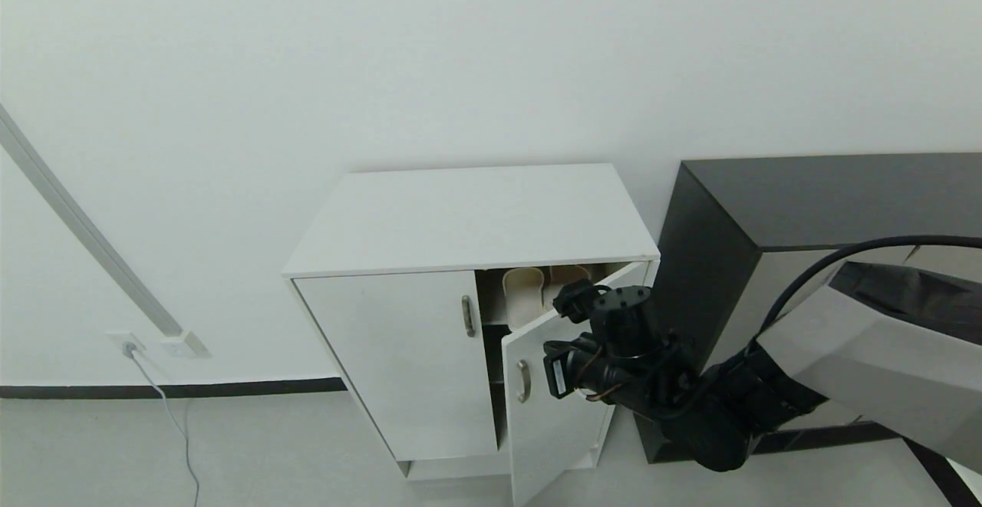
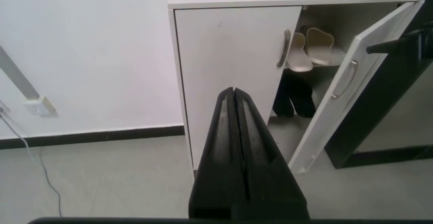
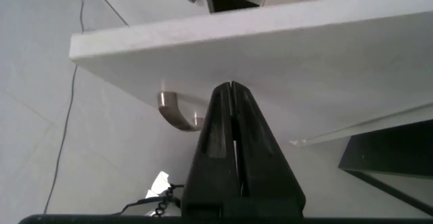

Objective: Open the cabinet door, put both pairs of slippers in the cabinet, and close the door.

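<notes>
The two black fingers of my right gripper are pressed flat together with no gap and hold nothing. Their tips sit at the outer face of the white right-hand door, near its top edge and just beside the curved brushed-metal handle. I cannot tell whether they actually touch the panel. That door stands partly open.

My left gripper is also closed tight and empty. It hangs in the air well apart from the front of the cabinet, facing the shut left-hand door.

Through the opening, the pair of beige slippers stands on the upper shelf, and the pair of dark slippers stands on the shelf below.

The low white two-door cabinet stands against the white wall, with a low black cabinet just beside it on my right.
</notes>
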Robot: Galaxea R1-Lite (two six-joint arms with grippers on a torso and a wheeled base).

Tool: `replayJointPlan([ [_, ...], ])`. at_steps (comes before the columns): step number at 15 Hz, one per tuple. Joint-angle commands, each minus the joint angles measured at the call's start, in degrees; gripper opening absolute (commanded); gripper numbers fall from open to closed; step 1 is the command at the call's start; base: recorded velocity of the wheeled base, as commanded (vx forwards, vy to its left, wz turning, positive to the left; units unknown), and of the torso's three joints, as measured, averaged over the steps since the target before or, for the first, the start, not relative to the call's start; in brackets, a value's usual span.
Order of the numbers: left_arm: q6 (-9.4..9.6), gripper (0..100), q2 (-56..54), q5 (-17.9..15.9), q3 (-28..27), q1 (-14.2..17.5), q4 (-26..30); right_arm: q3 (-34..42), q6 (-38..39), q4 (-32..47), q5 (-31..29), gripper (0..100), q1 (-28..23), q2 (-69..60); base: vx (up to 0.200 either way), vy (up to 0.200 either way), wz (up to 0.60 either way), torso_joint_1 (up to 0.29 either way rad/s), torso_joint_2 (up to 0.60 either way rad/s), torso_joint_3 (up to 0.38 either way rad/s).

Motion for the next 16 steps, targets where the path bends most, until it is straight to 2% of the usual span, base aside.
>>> replayJointPlan([
  [1,-0.02,0,0.0,0.0,-0.1,0.0,0.0,-1.6,-0.1,0.0,0.0,0,-0.4,1.8,0.000,0.000,0.00,0.000,0.00,0.000],
  [16,-0.02,0,0.0,0.0,0.0,0.0,0.0,-8.7,-0.2,0.7,-0.1,0,-3.4,6.0,0.000,0.000,0.00,0.000,0.00,0.000],
])
